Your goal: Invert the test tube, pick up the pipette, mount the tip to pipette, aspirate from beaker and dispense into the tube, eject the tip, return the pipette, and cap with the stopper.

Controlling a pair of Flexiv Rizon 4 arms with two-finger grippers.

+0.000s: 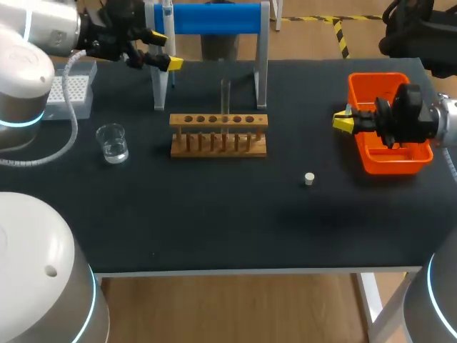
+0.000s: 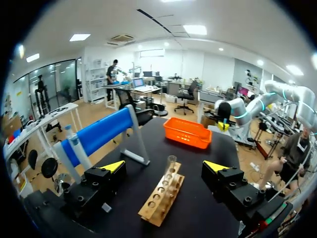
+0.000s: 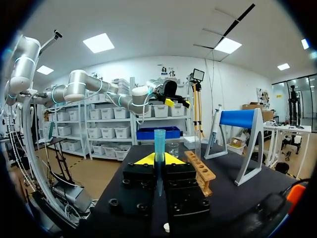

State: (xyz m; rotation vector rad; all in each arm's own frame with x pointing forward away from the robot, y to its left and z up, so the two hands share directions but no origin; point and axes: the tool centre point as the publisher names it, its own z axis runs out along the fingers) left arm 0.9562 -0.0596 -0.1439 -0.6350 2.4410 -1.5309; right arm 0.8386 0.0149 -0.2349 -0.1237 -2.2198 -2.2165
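Note:
A clear test tube (image 1: 225,96) stands upright, mouth up, in the wooden rack (image 1: 218,136) at mid-table. The pipette (image 1: 167,10) hangs at the left end of the blue-barred stand (image 1: 214,19). My left gripper (image 1: 163,48) is open and empty, high beside that end of the stand; its wrist view looks down on the test tube (image 2: 170,166) and rack (image 2: 161,198). My right gripper (image 1: 341,121), beside the orange tray (image 1: 389,166), is shut on a blue pipette tip (image 3: 159,144) that sticks out past the fingertips. The beaker (image 1: 112,141) holds clear liquid. A white stopper (image 1: 309,179) lies on the mat.
A tip box (image 1: 68,93) sits at the far left behind the beaker. The orange tray (image 2: 188,133) takes up the right end of the table. Open black mat lies in front of the rack, around the stopper.

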